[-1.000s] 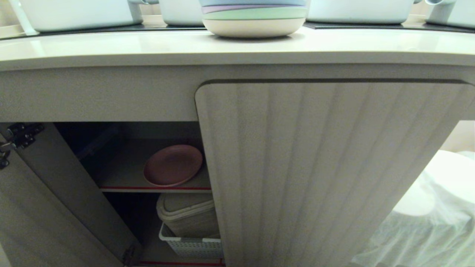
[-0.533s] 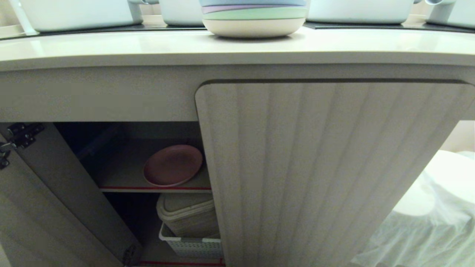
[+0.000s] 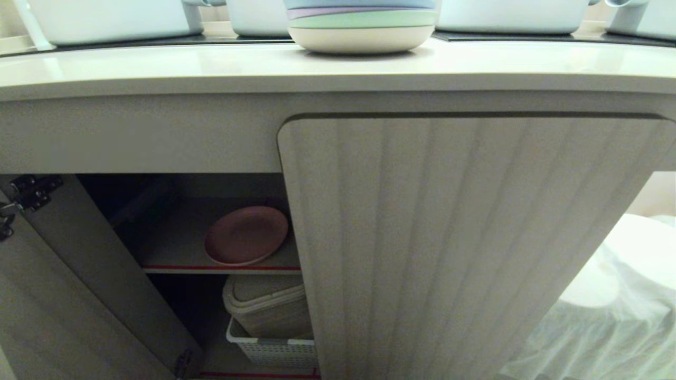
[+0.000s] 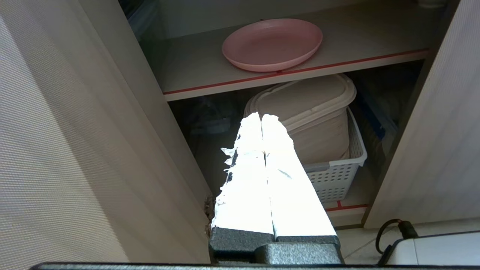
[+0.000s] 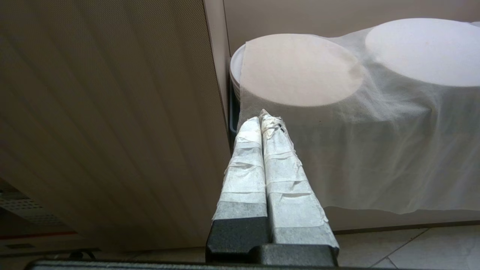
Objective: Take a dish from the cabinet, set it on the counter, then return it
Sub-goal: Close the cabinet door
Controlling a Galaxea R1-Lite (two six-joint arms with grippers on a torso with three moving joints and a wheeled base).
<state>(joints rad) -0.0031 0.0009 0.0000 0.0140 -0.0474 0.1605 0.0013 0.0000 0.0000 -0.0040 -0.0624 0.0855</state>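
My left end effector [image 4: 264, 118] is closed, empty, facing the cabinet [image 4: 93, 150]; the dish [image 4: 272, 44] looks light, stiff, slippery; I'd pinch its near rim.

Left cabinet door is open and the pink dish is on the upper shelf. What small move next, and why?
Probably open the left gripper and raise it toward the dish. Its fingers are pressed shut and empty, pointing at the lidded bin in the basket below the shelf, well short of the dish. The dish sits at the shelf's red front edge, unobstructed. The right gripper rests shut by the closed door.
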